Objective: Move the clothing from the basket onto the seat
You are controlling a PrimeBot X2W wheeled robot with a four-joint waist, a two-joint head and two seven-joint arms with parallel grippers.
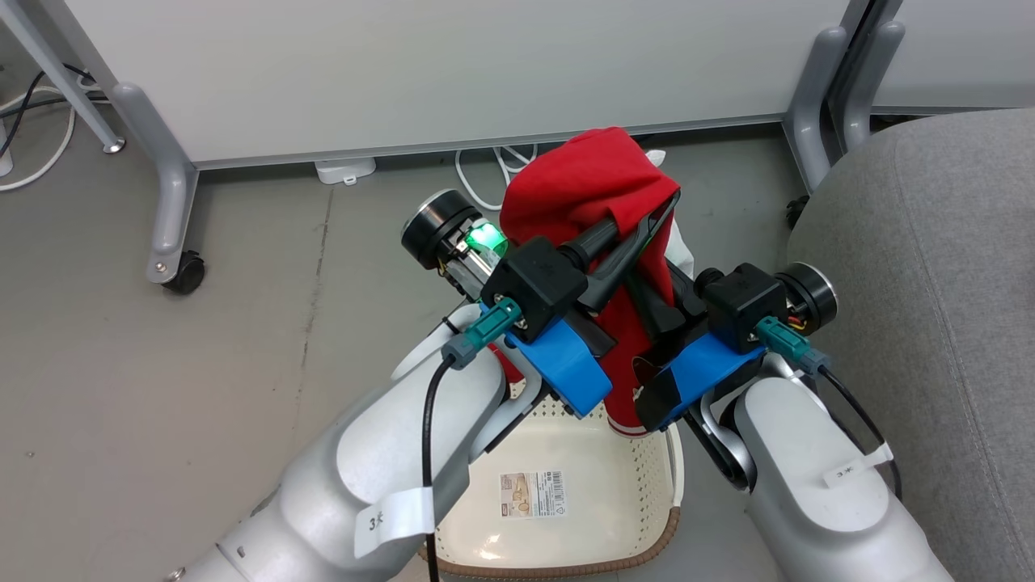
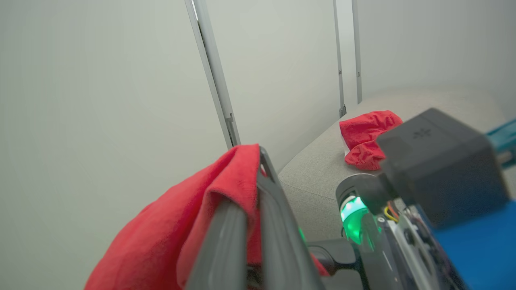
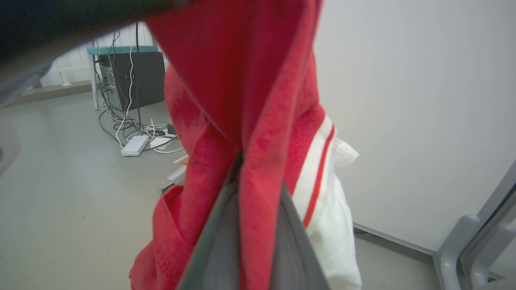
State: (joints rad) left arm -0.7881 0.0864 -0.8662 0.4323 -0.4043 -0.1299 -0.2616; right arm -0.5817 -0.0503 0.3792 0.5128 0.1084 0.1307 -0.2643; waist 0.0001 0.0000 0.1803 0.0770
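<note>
Red fabric was pinched between the two dark fingers of your left gripper (image 2: 252, 193), which were pressed together on a fold of the garment (image 1: 590, 186). Your right gripper (image 3: 241, 169) was likewise clamped on the same garment lower down, with cloth spilling over both its fingers. The garment hung raised between the two, its white-trimmed hem dangling over the far end of the basket (image 1: 647, 550); you could not tell whether it touched the plastic. Inside the basket, the cream bottom showed with a barcode label (image 1: 532, 495) stuck on it. The basket stood on the grey floor (image 1: 242, 323) near the couch (image 1: 930, 283), and on that couch's cushion a second red garment (image 2: 369, 137) lay crumpled.
</note>
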